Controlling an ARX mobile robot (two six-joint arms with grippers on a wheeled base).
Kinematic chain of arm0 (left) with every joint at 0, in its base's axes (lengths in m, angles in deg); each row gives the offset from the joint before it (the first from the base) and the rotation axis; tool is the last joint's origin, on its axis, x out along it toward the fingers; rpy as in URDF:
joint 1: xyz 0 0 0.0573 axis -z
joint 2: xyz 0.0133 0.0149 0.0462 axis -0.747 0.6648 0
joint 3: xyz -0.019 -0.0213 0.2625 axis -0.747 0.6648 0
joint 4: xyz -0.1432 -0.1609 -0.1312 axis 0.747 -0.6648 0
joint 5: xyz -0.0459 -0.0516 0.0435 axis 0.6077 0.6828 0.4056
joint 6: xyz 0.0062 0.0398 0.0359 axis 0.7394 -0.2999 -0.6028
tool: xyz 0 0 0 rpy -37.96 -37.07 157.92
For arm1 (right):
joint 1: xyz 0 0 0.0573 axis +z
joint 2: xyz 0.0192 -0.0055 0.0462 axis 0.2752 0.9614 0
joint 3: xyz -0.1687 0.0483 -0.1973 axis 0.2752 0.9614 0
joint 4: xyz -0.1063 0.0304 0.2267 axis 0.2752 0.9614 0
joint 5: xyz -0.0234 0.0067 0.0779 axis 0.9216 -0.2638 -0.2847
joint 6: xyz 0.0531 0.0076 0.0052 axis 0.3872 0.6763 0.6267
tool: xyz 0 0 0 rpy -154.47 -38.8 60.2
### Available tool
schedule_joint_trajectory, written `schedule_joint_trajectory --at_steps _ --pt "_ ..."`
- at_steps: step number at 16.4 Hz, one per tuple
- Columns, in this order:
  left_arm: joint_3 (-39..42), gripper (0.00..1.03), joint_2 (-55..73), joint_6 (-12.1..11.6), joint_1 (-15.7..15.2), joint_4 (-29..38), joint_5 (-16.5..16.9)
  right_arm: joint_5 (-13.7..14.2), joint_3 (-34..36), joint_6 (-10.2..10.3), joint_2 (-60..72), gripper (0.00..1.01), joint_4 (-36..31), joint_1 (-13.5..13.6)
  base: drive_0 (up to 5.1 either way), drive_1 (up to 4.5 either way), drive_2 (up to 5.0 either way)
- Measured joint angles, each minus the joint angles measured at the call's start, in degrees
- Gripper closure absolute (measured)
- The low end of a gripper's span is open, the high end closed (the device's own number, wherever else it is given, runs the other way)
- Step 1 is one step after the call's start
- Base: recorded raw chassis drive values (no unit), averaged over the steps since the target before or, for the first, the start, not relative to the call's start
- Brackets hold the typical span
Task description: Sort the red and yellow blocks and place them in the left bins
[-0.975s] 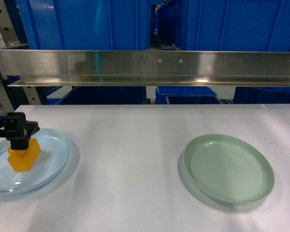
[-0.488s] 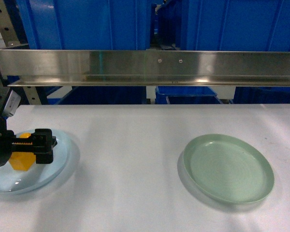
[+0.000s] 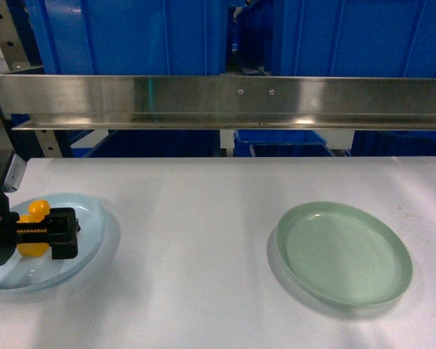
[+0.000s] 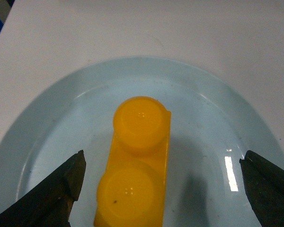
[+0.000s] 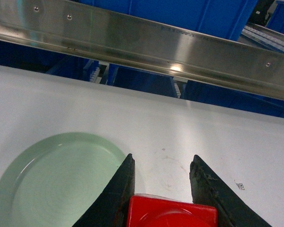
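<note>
The yellow block, with two studs, lies on the pale blue plate. My left gripper is open, its black fingers wide apart on either side of the block and touching nothing. In the head view this gripper hovers at the far left over the plate, partly hiding the yellow block. My right gripper is shut on the red block, above the white table; it is outside the head view. Large blue bins stand behind the steel rail.
A pale green plate lies on the right of the white table, also seen as the green plate left of the right fingers. A steel rail crosses the back, with smaller blue crates below it.
The left gripper, which was already open over the pale blue plate, has moved down, its fingers now on either side of the yellow block. The block still rests on the plate.
</note>
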Motion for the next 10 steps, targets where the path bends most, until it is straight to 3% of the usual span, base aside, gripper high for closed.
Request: schedule_joint_trajectory --at_steps 4,10 --pt "0.0 0.06 1.2 1.4 0.7 1.2 -1.7 0.0 0.0 0.0 0.0 0.72 0.0 0.0 0.0 0.00 0.0" --pt "0.0 0.68 2.0 2.4 0.4 2.5 -3.9 0.0 0.0 0.0 0.0 0.72 0.0 0.0 0.0 0.00 0.0"
